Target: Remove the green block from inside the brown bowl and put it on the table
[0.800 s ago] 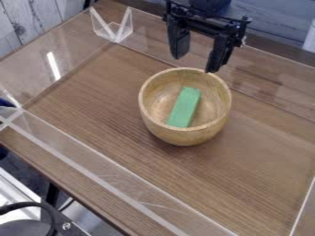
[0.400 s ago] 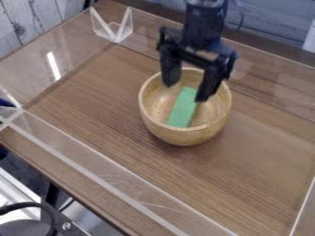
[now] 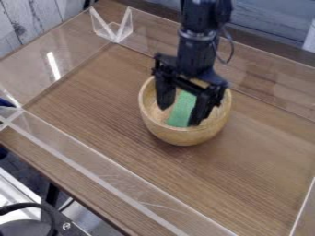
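Note:
The brown bowl (image 3: pixel 185 131) sits a little right of the table's (image 3: pixel 110 120) middle. Inside it lies the green block (image 3: pixel 181 112), partly hidden by the arm. My black gripper (image 3: pixel 182 104) points straight down into the bowl, open, with one finger on each side of the block. I cannot tell whether the fingers (image 3: pixel 160 95) touch the block.
Clear acrylic walls (image 3: pixel 74 171) edge the tabletop on all sides. A clear bracket (image 3: pixel 112 25) stands at the back left corner. Bare wood lies left of and in front of the bowl.
The gripper has come down from above the bowl's back rim into the bowl, moving toward the front left, and now straddles the green block. It stayed open.

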